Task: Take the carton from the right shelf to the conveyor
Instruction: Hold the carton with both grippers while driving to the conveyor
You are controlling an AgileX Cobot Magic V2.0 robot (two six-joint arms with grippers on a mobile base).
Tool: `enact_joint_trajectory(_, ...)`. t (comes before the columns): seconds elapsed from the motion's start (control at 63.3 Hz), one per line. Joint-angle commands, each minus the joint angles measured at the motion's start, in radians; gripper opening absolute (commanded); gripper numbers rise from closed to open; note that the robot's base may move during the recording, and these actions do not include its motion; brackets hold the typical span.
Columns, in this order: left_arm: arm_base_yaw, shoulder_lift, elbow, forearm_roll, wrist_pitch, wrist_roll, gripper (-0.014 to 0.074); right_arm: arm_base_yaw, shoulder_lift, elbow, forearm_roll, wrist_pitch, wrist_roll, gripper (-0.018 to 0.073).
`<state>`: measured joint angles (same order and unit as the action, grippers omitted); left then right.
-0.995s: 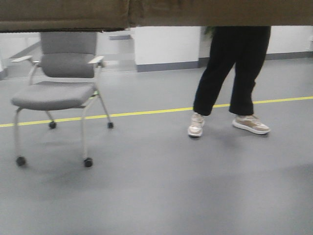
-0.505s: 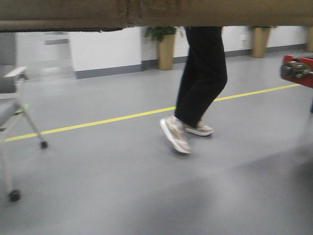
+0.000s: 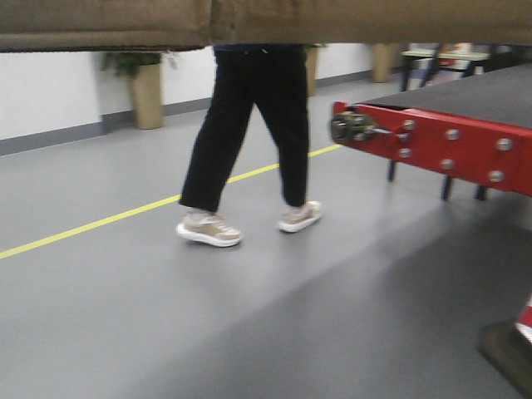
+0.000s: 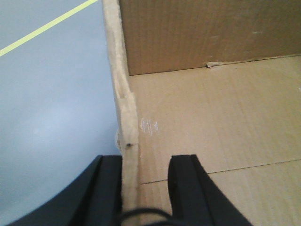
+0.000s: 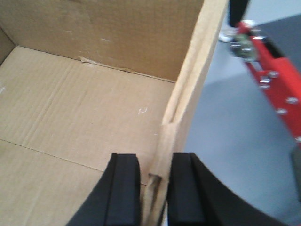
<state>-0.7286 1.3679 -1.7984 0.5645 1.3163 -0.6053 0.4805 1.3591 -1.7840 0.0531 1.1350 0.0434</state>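
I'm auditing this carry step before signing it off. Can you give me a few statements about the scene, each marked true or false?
1. The carton rests on the conveyor. False: it is held up over the floor, with the conveyor off to its right.
2. The left gripper and the right gripper each straddle a carton wall, one finger inside and one outside. True.
3. What shows of the carton's inside is bare cardboard. True.
4. No one is nearby. False: a person in black trousers walks across the floor ahead.
5. The conveyor's frame is blue. False: it is red.
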Motion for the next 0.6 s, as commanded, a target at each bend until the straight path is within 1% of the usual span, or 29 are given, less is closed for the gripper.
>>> enact_joint_trajectory(0.0, -0.026, -0.008, -0.008, -0.057, -0.095, 0.021, -0.0017, 0.012, -0.005, -0.007, 0.065, -0.082, -0.019, -0.0059)
enact_joint_trajectory(0.584, -0.026, -0.008, -0.008, -0.05, -0.095, 0.021, -0.0017, 0.012, -0.005, -0.007, 0.065, -0.083, -0.019, -0.0059)
